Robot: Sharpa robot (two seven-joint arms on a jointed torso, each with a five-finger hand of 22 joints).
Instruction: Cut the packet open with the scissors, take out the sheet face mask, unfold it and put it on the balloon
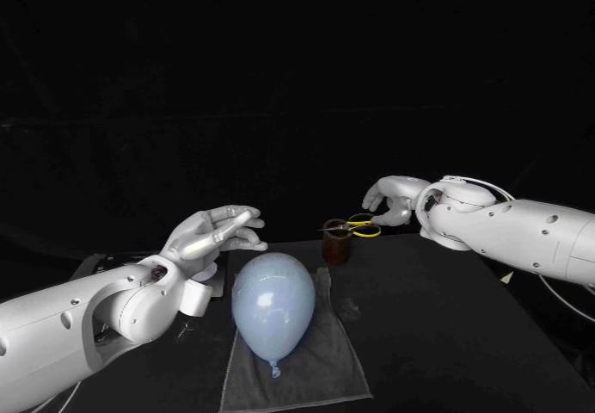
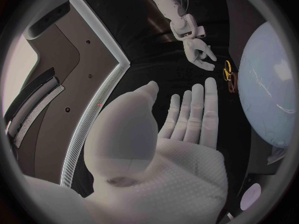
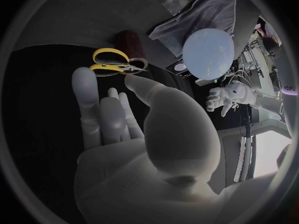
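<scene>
Right hand (image 1: 392, 203) held partly open, empty, scissors (image 1: 361, 226) stood in a cup (image 1: 336, 249) just beside it, left hand (image 1: 221, 232) spread empty, balloon (image 1: 272, 301) laid near it on a towel (image 1: 310, 379)

The scene is dim: the table (image 1: 471, 344) and everything beyond both robot hands sink into near black. Light from above whitens the left robot hand (image 1: 221, 232) and the right robot hand (image 1: 390, 202), leaving their undersides grey. The balloon (image 1: 272, 301), just beside the left robot hand, carries a bright spot of hard glare. In both wrist views straight edges bow toward the dark circular frame.
</scene>
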